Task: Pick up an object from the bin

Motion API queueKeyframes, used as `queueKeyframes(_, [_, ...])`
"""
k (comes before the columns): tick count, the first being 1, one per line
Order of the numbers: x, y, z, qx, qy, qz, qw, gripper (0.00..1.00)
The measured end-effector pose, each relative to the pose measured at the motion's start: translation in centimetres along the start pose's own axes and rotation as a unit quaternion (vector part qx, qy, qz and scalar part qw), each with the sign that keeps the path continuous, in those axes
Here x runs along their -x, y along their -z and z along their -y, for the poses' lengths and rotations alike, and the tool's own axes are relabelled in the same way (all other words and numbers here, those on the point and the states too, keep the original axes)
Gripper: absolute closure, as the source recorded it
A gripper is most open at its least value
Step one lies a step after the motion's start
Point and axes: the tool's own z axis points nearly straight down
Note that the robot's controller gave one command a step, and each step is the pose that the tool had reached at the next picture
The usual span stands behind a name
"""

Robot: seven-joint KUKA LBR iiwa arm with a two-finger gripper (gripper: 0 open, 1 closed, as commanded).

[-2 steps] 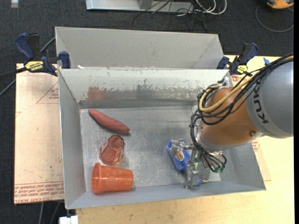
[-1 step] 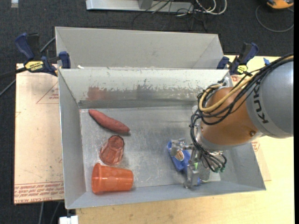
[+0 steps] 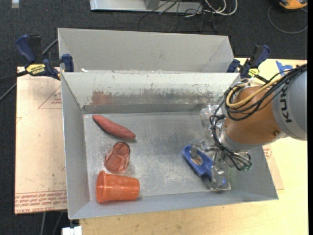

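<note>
My gripper (image 3: 218, 174) is low in the bin's front right corner, under the orange cover of the wrist. A flat blue thing with a brownish patch on top (image 3: 196, 161) lies slanted on the floor right against the gripper's left side; its right end is hidden under the gripper. Whether the blue thing is gripped I cannot make out.
On the left side of the bin lie a long reddish sweet-potato shape (image 3: 113, 127), a clear red cup (image 3: 117, 157) and an orange cup (image 3: 117, 187) on its side near the front wall. The arm and its cables cover the back and middle of the right wall.
</note>
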Motion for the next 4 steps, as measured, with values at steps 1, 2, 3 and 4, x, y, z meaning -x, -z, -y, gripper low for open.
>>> queueKeyframes(1, [1.5, -0.1, -0.7, -0.002, -0.021, 0.0024, 0.9998, 1.0])
queueKeyframes(2, [1.5, -0.1, -0.7, -0.001, -0.021, 0.0024, 0.9998, 1.0])
queueKeyframes(3, [2.4, 2.0, -0.2, -0.002, -0.009, 0.0051, 0.9999, 1.0])
queueKeyframes(4, [1.6, 1.3, 0.3, -0.002, -0.002, 0.0047, 1.0, 1.0])
